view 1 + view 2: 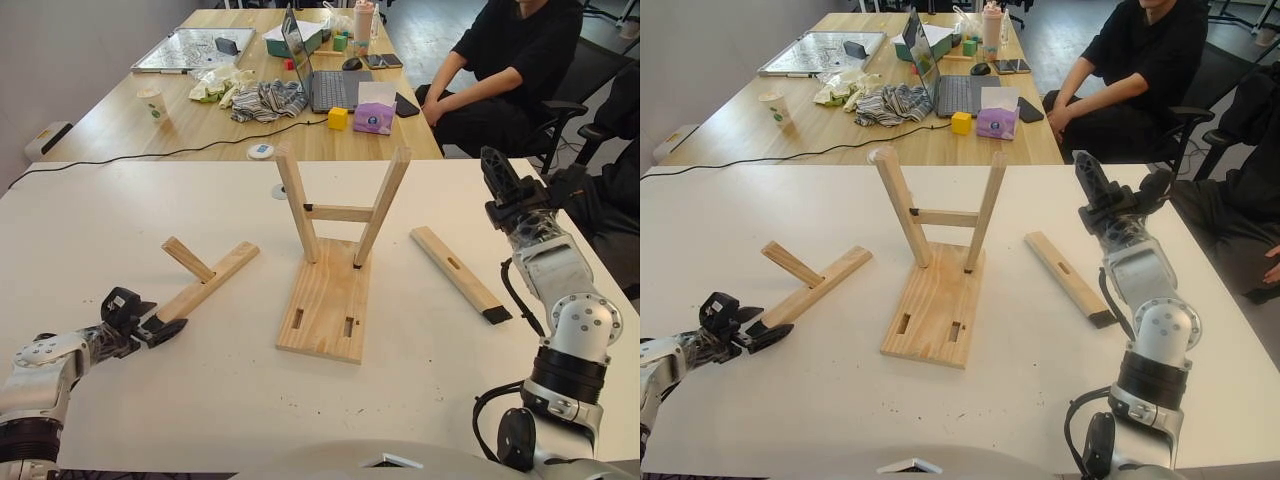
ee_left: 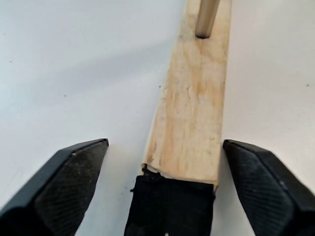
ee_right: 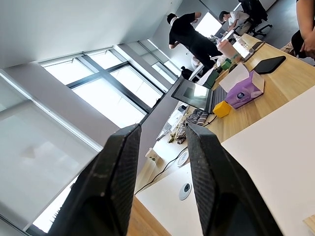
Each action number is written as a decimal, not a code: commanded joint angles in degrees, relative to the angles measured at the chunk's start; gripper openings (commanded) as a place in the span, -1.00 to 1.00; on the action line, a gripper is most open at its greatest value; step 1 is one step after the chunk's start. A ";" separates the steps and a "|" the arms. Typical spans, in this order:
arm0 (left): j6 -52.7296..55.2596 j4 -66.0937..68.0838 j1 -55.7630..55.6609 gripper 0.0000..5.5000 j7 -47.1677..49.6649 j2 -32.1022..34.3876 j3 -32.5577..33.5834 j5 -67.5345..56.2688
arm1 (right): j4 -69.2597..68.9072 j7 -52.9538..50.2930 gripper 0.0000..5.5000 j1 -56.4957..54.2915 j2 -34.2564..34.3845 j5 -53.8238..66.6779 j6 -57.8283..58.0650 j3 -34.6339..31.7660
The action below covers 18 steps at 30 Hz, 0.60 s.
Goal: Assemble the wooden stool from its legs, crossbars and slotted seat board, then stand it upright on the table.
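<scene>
The slotted seat board (image 1: 322,312) lies flat in the middle of the white table (image 1: 90,230). Two legs (image 1: 297,205) (image 1: 383,203) joined by a crossbar (image 1: 340,212) stand up from its far end. A loose leg (image 1: 212,281) with a short crossbar (image 1: 187,258) stuck in it lies to the left. My left gripper (image 1: 162,329) is open around that leg's black-tipped near end (image 2: 170,204), one finger on each side (image 2: 74,182). Another loose leg (image 1: 459,272) with a slot lies to the right. My right gripper (image 1: 497,172) is raised above the table's right side, open and holding nothing (image 3: 162,129).
Behind the white table stands a wooden table (image 1: 120,125) with a laptop (image 1: 318,70), clothing (image 1: 265,100), a tissue box (image 1: 374,108), a yellow cube (image 1: 338,118) and a cup (image 1: 152,103). A person sits at the back right. A round grommet (image 1: 279,191) sits behind the stool.
</scene>
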 commanded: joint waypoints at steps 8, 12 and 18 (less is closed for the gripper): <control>1.94 -2.37 1.83 0.01 -4.02 -0.99 -0.12 -1.67 | 0.40 0.17 -0.40 -1.35 -0.30 -1.42 0.16 0.19; 3.22 -2.19 0.95 -0.21 -3.30 -1.47 0.67 -2.04 | 1.42 0.35 -0.40 -2.60 -0.71 -1.62 0.22 0.04; 6.77 -1.11 -3.97 -0.26 2.49 -3.53 5.05 -5.12 | 5.14 1.81 -0.40 -6.06 -2.22 -1.18 0.07 -1.67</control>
